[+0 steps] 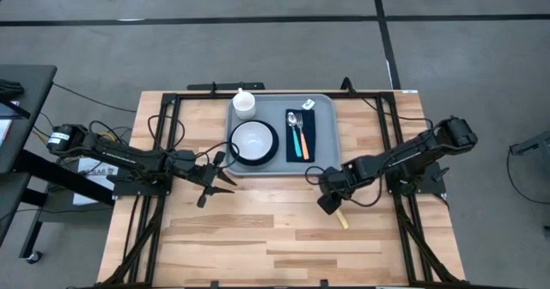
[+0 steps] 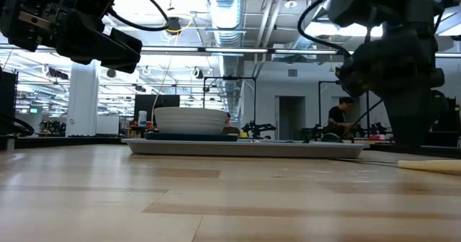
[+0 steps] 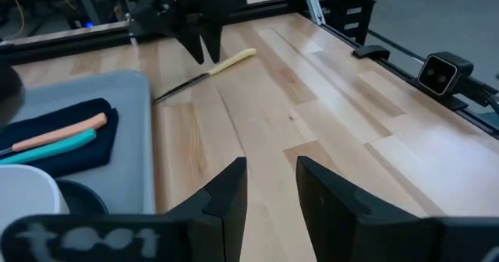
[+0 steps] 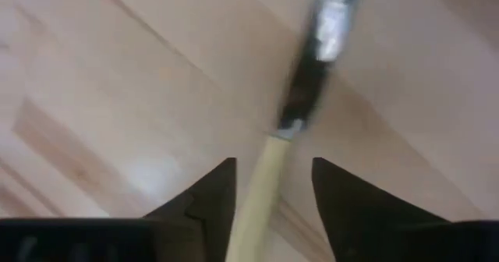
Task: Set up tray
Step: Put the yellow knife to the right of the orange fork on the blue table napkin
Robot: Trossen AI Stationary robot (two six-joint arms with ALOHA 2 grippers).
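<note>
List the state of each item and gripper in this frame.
Tray: flat on table, loaded.
Bowl: upright on plate, in tray.
Cup: in tray's far corner.
Napkin: on tray, spoon and another utensil on it.
Knife: on table outside tray.
Left gripper: open, empty, beside tray.
Right gripper: open, fingers straddling knife handle.

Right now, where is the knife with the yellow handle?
In the high view, the knife lies on the bare table, just off the tray's near right corner, under the open right end effector.
</note>
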